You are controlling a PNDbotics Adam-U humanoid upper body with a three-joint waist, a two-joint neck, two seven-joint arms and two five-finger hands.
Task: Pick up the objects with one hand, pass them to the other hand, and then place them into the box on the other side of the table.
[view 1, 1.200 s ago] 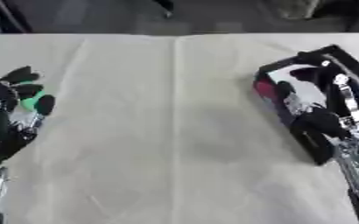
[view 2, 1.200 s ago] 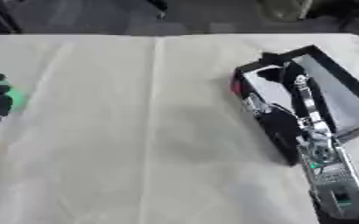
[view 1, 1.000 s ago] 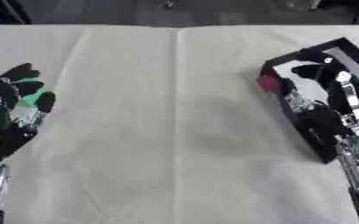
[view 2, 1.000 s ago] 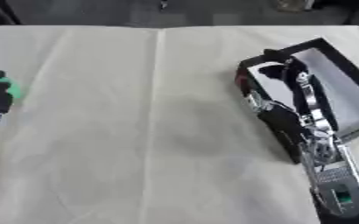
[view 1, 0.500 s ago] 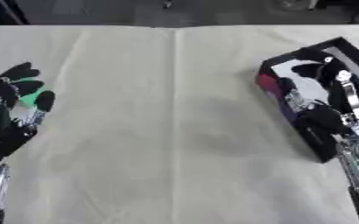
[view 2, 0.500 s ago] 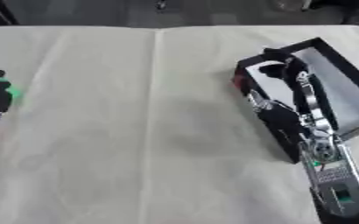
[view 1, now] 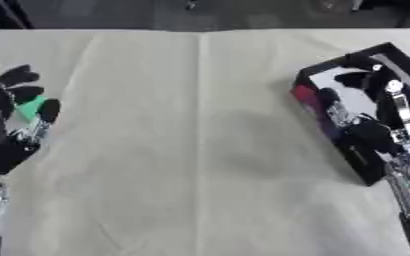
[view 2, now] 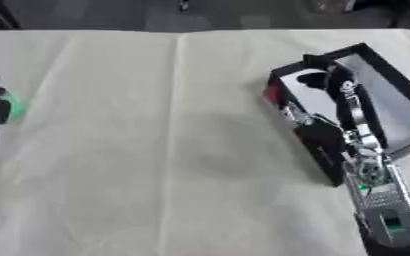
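The right hand (view 2: 331, 107) reaches up from the lower right of the frame, its silver and black forearm angled toward the upper left, fingers extended over the black box (view 2: 379, 107) at the right side of the cloth-covered counter (view 1: 191, 140). The fingers look relaxed rather than curled, holding nothing visible. A red patch shows on the box's near left wall. At the left edge of the frame the left hand (view 1: 12, 125) moves above the counter with fingers spread upward, and a small green object (view 1: 29, 106) lies between them, touching the fingers.
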